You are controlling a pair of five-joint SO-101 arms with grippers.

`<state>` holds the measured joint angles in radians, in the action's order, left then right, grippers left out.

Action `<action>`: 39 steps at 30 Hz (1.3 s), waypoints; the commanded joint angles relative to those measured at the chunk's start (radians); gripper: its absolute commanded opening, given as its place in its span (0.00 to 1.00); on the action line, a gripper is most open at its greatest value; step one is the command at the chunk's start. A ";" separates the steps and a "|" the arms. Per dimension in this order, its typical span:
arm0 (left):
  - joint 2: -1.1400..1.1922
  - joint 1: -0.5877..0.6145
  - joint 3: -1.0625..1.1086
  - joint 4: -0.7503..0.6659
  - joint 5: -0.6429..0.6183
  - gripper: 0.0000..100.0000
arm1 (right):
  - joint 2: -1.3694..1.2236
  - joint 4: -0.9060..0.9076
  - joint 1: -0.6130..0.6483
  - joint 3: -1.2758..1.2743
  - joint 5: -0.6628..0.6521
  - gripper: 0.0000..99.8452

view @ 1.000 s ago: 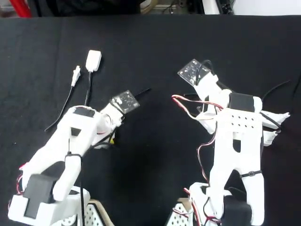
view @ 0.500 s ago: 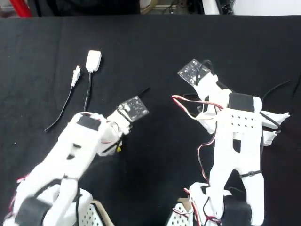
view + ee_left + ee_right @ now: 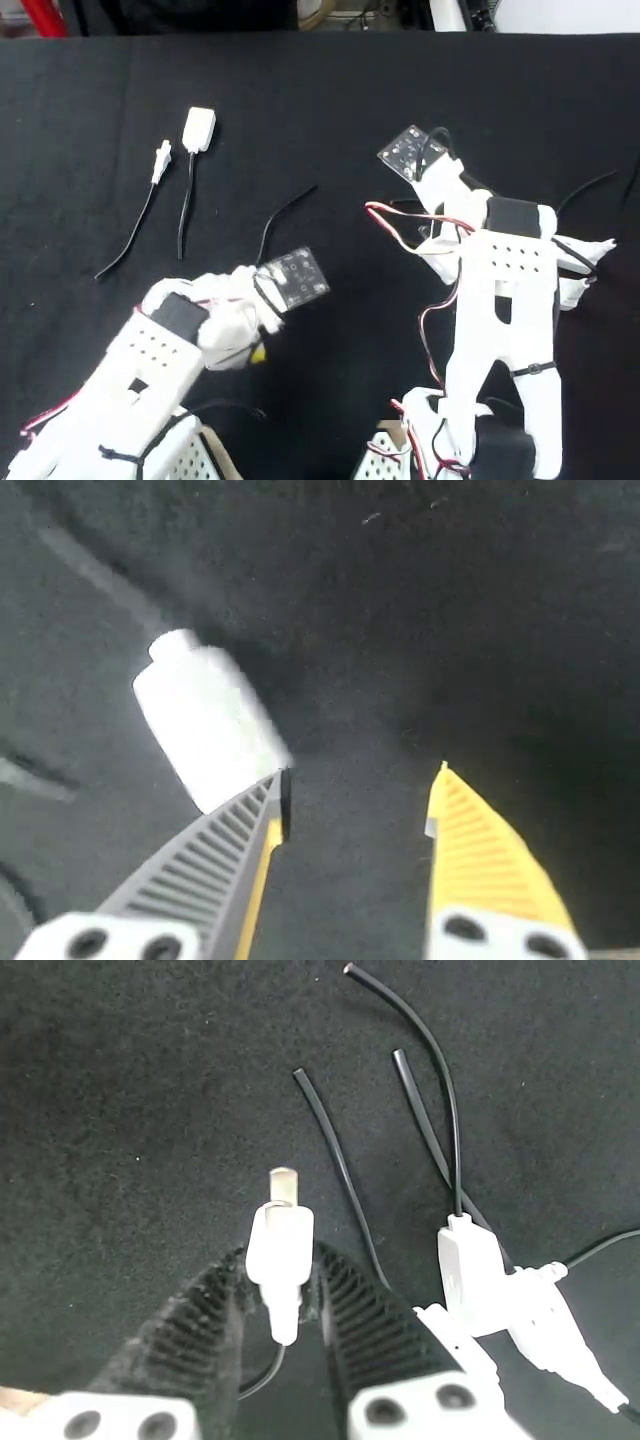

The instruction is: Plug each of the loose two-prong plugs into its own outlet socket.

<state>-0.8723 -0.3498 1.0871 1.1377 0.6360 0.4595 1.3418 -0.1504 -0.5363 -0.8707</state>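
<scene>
Gripping a white plug by its body, the right tool has its two black fingers closed narrowly against the plug's sides. The prongs point out past the fingertips over the black tabletop. Just beside this tool lies a white socket, touching a second plug. Thin black cords run out ahead of the tool.

The left tool stands half open. Its grey finger and yellow finger are well apart, with nothing between them. A blurred white block lies on the tabletop just beyond the grey fingertip; whether it is a plug or a socket cannot be told.

From above, a far socket and a small loose plug lie near each other but apart. Each trails a black cord, and both are well ahead of the left arm.
</scene>
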 commanded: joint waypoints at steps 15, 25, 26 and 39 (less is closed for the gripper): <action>-0.006 0.414 0.246 -0.548 -0.143 0.24 | 0.004 -0.012 0.011 0.010 0.006 0.01; -0.012 0.226 0.099 -0.281 -0.244 0.22 | 0.004 -0.017 0.008 0.035 0.009 0.01; -0.040 0.200 0.091 -0.272 -0.261 0.22 | 0.004 -0.015 0.006 0.041 0.009 0.01; -0.195 0.283 0.122 -0.454 -0.350 0.22 | 0.004 -0.011 0.005 0.044 0.009 0.01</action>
<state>-1.0549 -0.0936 1.2390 0.8002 0.3491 0.4595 1.3418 -0.1504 -0.5363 -0.8707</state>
